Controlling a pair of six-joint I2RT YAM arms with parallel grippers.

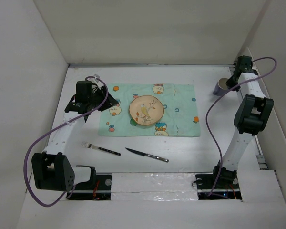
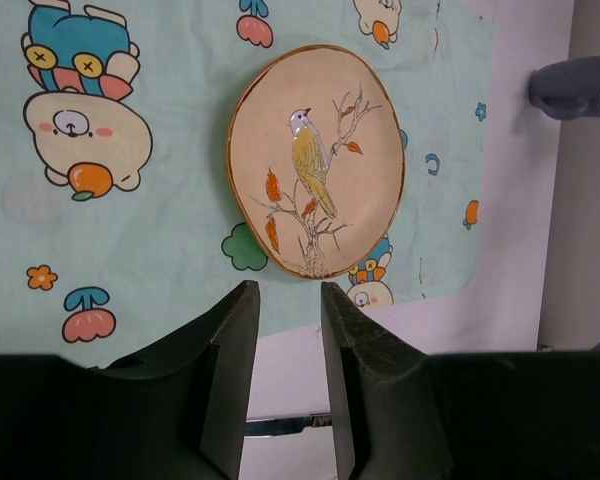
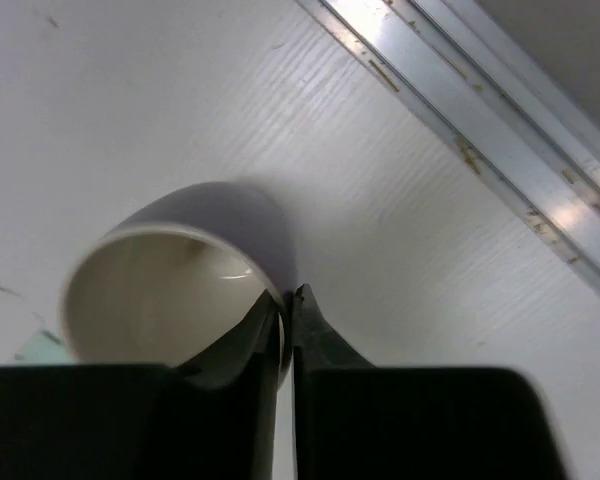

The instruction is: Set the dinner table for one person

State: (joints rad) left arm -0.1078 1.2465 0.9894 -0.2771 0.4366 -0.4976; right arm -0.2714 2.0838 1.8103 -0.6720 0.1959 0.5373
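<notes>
Your left pincer hangs a little open and empty over the edge of the green mat, near the plate. Your right pincer pinches the rim of the cup. The white surface lies under everything.

White panels wall three sides (plain, matte); a metal rail runs along their foot.

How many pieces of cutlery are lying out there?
2. A fork lies on the white table, on the near side of the green placemat. A knife lies to its right, apart from it. None seems hidden.
</notes>
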